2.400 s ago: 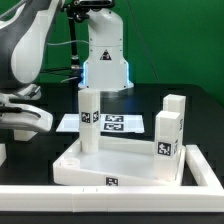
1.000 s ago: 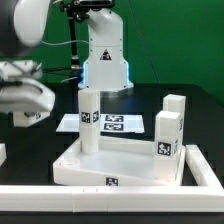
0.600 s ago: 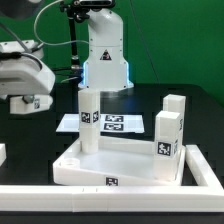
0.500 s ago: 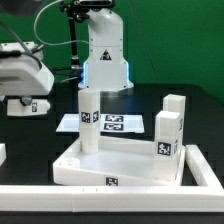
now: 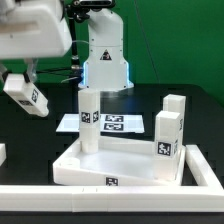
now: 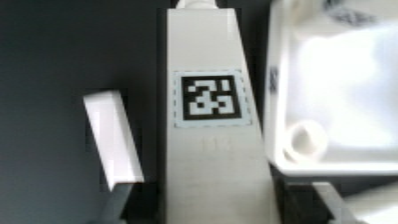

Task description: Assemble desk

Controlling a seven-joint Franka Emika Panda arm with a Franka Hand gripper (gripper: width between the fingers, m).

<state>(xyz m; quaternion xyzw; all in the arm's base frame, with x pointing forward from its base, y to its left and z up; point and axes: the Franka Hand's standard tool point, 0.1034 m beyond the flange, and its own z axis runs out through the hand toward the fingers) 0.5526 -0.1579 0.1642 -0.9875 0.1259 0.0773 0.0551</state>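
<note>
Step in hand: carrying a fourth leg (image 5: 24, 95) to the tabletop (image 5: 120, 165). The fingers (image 5: 22, 92) are clenched on this leg, holding it in the air, tilted, tag facing out. In the wrist view the leg (image 6: 214, 110) runs lengthwise out from between the fingers, with a tabletop corner socket (image 6: 306, 140) just beside it and a further loose leg (image 6: 111, 140) lying on its other side.

Tabletop sits rim-up on the worktop (image 5: 195, 105), well apart from the fingers toward the exterior view's right. Three legs already stand in it: one upright post (image 5: 89, 120) on the near side to the fingers, two (image 5: 170, 128) on the far side.

Next move, my read: bring the leg upright, line its end over a free socket, lower and seat it. Tilt needs correcting first, or it will jam on the rim.

Surface: black matte worktop, marker board (image 5: 115, 124) flat behind the tabletop, white border rail (image 5: 60, 198) along the front. Room: green backdrop, arm base (image 5: 104, 50) at the rear.
</note>
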